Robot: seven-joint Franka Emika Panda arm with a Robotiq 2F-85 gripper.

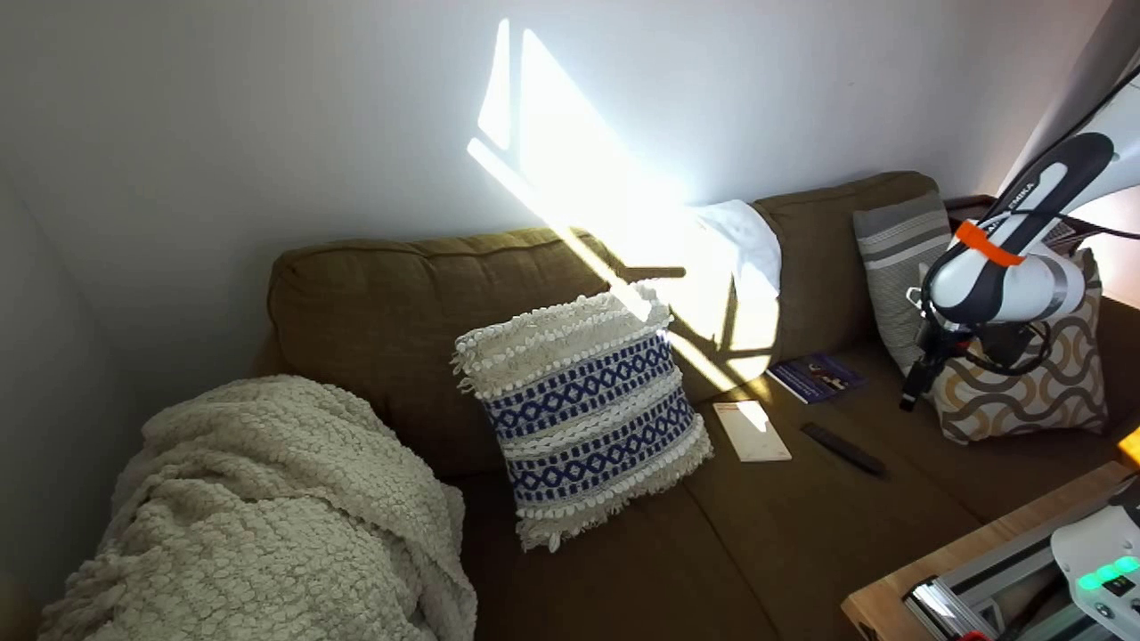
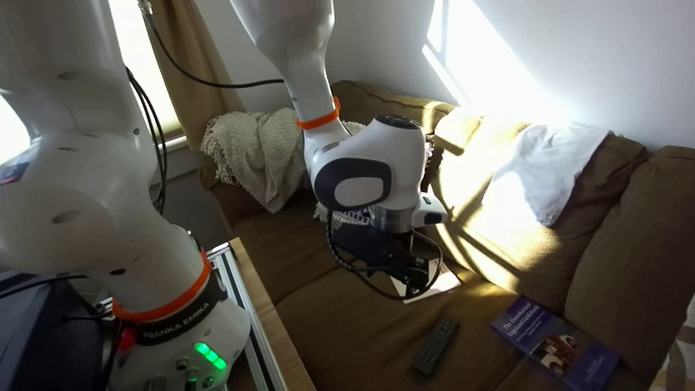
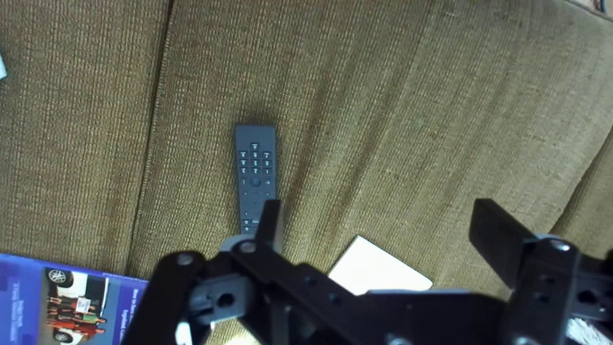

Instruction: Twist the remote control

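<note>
Your claw (image 3: 380, 218) hangs spread and empty over the sofa (image 3: 383, 105), presumably readied to straddle the remote control (image 3: 256, 167) lying left in the wrist view.

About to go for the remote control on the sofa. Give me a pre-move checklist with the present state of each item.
1. Gripper open, holding nothing: ok.
2. Remote control resting on the sofa seat, button side up: ok.
3. Remote control apart from Legoland guidebook and white pad or booklet: ok, bare seat shows between.
4. Gripper lined up over remote control: not ok; in the wrist view the remote lies off to one side, one end behind a finger.
5. Gripper at grasping height: not ok; it hovers above the seat.
6. Twist direction and amount: cannot tell; nothing in view sets them.
</note>
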